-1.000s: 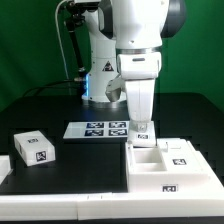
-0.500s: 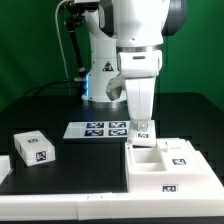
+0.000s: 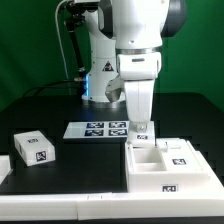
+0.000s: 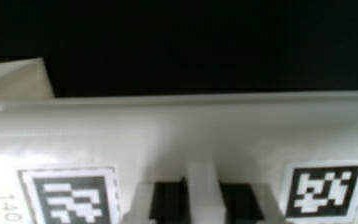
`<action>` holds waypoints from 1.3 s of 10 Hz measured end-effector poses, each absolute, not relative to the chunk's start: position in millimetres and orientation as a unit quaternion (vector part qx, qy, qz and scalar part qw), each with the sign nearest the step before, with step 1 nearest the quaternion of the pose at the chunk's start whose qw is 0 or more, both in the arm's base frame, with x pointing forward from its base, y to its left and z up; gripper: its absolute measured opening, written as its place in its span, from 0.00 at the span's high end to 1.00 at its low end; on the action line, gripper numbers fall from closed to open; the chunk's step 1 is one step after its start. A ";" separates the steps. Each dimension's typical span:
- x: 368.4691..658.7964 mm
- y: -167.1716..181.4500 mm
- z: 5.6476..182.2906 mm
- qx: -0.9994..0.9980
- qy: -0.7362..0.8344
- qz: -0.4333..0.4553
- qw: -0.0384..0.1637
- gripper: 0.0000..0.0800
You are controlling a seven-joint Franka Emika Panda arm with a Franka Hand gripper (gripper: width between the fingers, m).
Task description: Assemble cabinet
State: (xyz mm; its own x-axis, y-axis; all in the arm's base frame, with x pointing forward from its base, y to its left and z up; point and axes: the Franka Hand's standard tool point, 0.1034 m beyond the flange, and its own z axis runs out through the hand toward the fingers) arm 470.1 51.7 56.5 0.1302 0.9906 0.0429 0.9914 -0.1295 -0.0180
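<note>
The cabinet (image 3: 165, 172), a large white thin-walled box with marker tags, lies at the exterior view's right. My gripper (image 3: 141, 129) points straight down at a separate white tagged piece at the cabinet's far side. In the wrist view the two dark fingers (image 4: 167, 203) stand on either side of a thin white ridge of that piece (image 4: 194, 130), between two tags, and the gripper (image 4: 204, 204) is closed on that ridge. A smaller white tagged block (image 3: 32, 147) lies on the black table at the exterior view's left. Another tagged white piece (image 3: 179, 152) sits at the cabinet's right side.
The marker board (image 3: 98, 128) lies flat behind the cabinet, near the robot's base (image 3: 100, 85). Part of another white piece (image 3: 4, 166) shows at the exterior view's left edge. A white strip (image 3: 60, 208) runs along the front.
</note>
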 end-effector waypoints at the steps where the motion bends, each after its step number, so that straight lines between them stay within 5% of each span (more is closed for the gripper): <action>1: 470.3 51.7 56.1 -0.752 -0.659 -0.010 0.021 0.91; 13: 479.5 47.4 53.7 -0.713 -0.701 -0.023 0.016 0.91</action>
State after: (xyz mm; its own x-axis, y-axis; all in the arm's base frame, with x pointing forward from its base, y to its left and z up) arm 479.5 47.4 53.7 0.0168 0.9984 0.0547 0.9998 -0.0173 0.0086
